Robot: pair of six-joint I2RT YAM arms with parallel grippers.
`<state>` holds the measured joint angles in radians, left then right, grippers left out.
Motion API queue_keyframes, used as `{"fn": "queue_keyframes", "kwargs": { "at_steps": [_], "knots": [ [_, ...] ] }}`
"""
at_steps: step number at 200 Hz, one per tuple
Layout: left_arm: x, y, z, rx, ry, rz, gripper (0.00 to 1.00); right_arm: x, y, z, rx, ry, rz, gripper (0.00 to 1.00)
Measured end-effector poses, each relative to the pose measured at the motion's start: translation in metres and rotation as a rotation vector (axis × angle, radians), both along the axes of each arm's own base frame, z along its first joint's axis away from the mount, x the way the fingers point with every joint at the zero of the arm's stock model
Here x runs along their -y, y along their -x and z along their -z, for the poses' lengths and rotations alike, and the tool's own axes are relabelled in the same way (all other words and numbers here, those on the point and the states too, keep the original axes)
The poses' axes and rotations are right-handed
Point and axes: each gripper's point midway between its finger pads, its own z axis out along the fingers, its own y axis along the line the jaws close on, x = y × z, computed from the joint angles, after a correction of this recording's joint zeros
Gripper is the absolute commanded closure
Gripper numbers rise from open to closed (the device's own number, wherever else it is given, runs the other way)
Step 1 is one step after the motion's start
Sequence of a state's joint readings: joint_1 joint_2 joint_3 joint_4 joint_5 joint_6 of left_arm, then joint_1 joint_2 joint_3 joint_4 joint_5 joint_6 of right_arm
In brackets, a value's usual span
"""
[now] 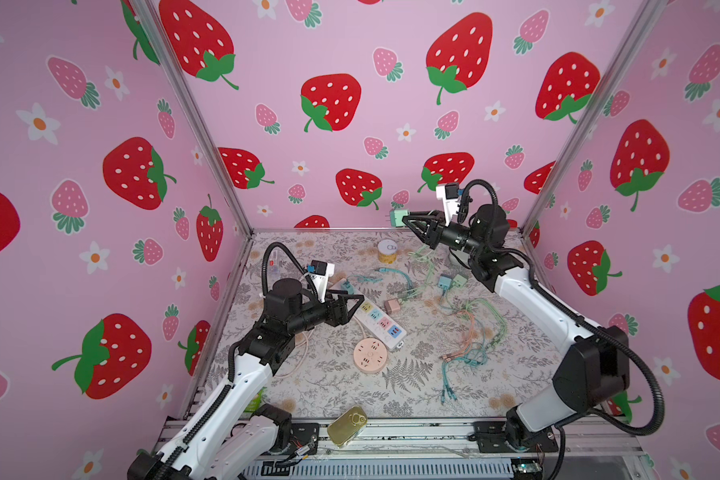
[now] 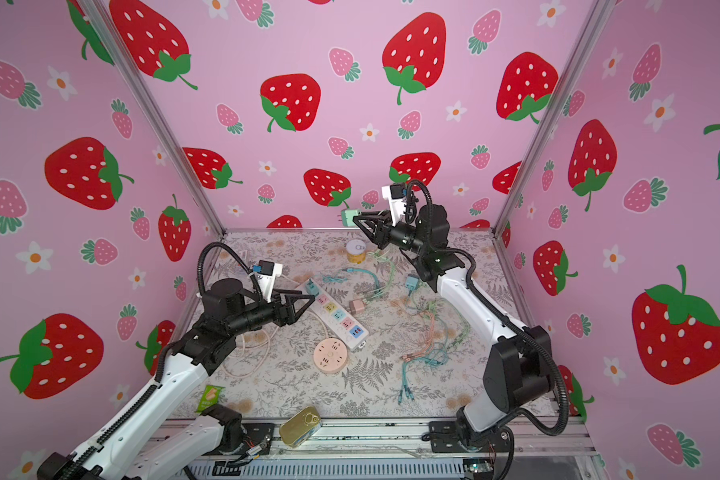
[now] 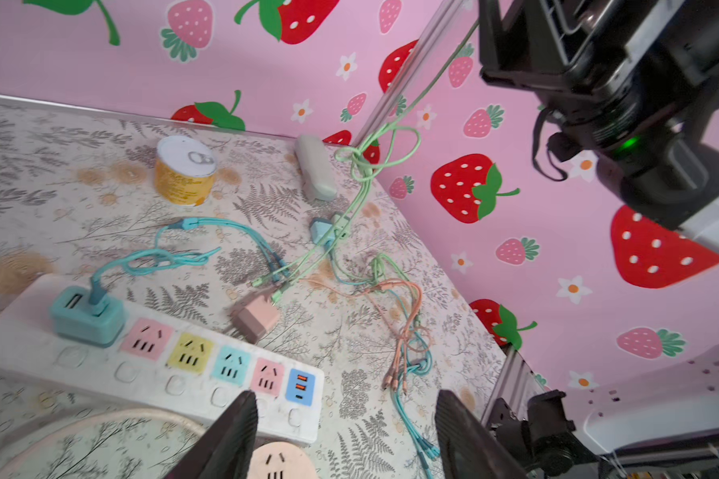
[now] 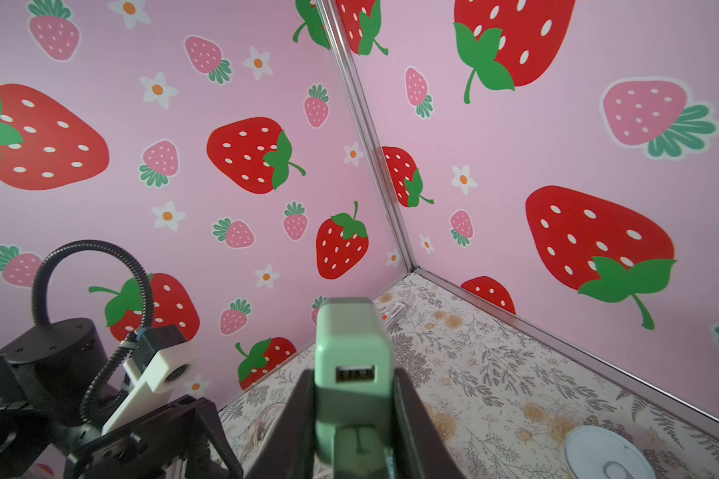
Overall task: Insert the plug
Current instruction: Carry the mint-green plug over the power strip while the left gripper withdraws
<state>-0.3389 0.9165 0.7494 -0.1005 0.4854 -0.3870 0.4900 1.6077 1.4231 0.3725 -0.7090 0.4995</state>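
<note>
A mint-green plug (image 1: 396, 218) (image 2: 347, 217) (image 4: 351, 352) hangs high near the back wall, prongs pointing away from the arm. My right gripper (image 1: 408, 219) (image 2: 357, 219) (image 4: 351, 379) is shut on its sides, and its USB port faces the wrist camera. The white power strip (image 1: 377, 332) (image 2: 327, 322) (image 3: 38, 344), with coloured sockets, lies on the floral table. A blue plug (image 3: 86, 315) sits in its end socket. My left gripper (image 1: 356, 305) (image 2: 306, 305) (image 3: 345, 398) hovers open over the strip, with nothing between its fingers.
A round pink socket (image 1: 370, 352) lies beside the strip and a loose pink adapter (image 1: 390, 306) on its far side. Tangled cables (image 1: 470, 332) spread to the right near two small adapters (image 1: 445, 281). A yellow can (image 1: 387, 251) stands at the back and a gold tin (image 1: 347, 426) at the front edge.
</note>
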Motion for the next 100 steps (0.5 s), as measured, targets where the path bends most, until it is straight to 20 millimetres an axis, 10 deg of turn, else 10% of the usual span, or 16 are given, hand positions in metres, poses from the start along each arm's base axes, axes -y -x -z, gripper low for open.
{"fn": "queue_keyframes", "kwargs": {
  "at_steps": [100],
  "knots": [
    [-0.048,-0.017,0.04,-0.131,-0.128,-0.249,0.29,-0.008,-0.062,0.014,0.063,0.136,0.097,0.91]
  ]
}}
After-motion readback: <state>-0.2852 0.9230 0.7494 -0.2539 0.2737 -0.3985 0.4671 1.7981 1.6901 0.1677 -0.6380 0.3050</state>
